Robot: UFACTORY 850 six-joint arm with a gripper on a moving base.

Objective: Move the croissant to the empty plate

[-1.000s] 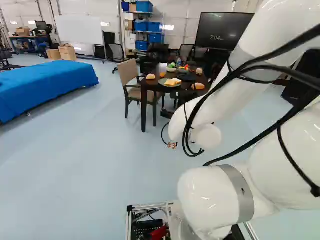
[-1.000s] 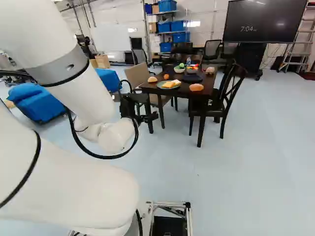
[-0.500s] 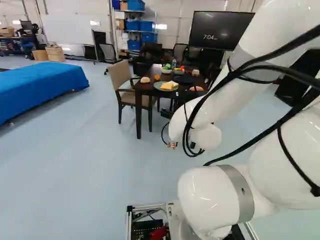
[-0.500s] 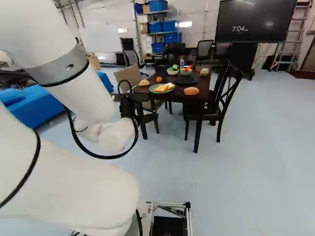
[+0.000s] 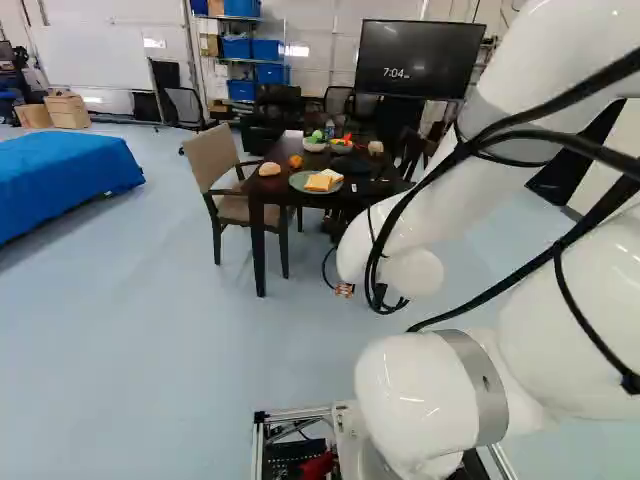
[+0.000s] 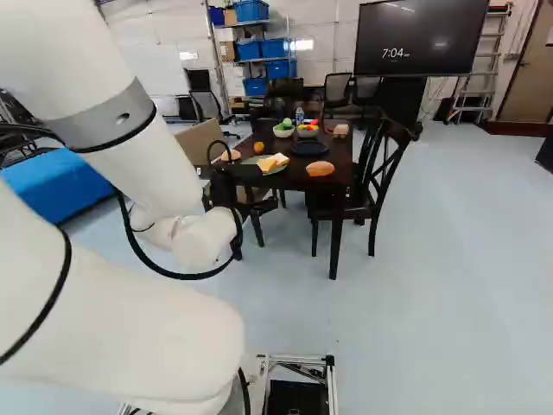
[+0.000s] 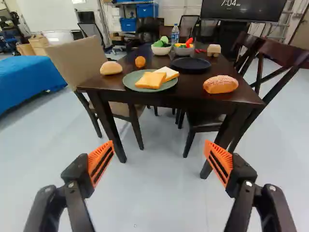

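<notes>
One black plate (image 7: 191,64) on table (image 7: 190,89), screen (image 6: 419,36) beyond.

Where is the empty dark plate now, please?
In the right base view, the dark plate is on the table, right of the green plate, between the long bread roll and a bowl.

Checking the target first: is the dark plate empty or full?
Empty: the dark plate shows a bare surface, while the slices lie on the green plate.

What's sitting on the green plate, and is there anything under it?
Two bread-like slices, one yellow-orange and one paler, lie on the green plate. They cover its middle; whatever is beneath the plate is hidden.
</notes>
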